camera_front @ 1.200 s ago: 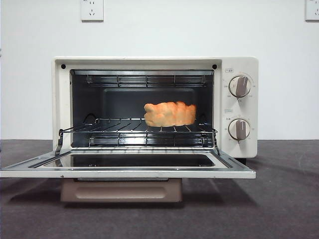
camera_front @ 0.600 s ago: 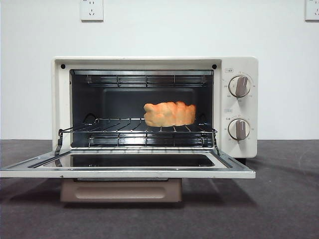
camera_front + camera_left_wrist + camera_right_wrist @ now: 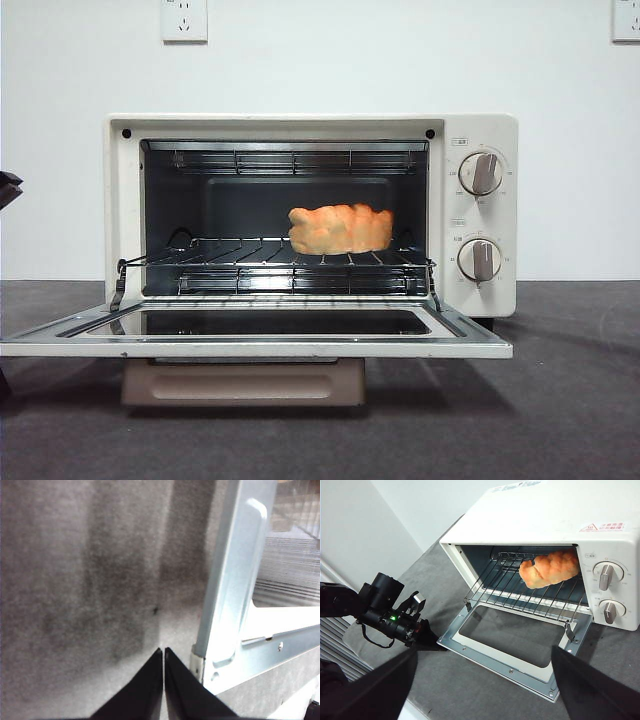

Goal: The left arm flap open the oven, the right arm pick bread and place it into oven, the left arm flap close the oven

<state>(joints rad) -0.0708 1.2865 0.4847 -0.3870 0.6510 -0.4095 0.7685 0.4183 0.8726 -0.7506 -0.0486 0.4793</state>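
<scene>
Grey felt-like cloth covers the table (image 3: pixel 560 420), and nearest to me the oven door (image 3: pixel 255 335) lies folded flat, glass up, its taupe handle (image 3: pixel 243 382) hanging under the front edge. Just beside the door's corner sits the left gripper (image 3: pixel 163 652), down low by the cloth, jaws pressed together into one black wedge; in the front view only a dark tip of it shows at the picture's edge. The right gripper (image 3: pixel 482 657) hangs back well above the table with its jaws spread wide and nothing between them. Behind the door the wire rack (image 3: pixel 275 262) carries the bread (image 3: pixel 341 229), which sits toward the knob side of the cream TOSHIBA oven (image 3: pixel 480 130), well inside the cavity. Farther off is a plain white wall (image 3: pixel 320 60) with a socket.

So the loaf looks delivered, and what remains, I'd judge, is the closing flap. To do it well the wedge should slide under the door's free edge near the handle, not at the hinge, then sweep up and forward in an arc that follows the door. Pushing sideways on the corner may shove the whole oven along the cloth
</scene>
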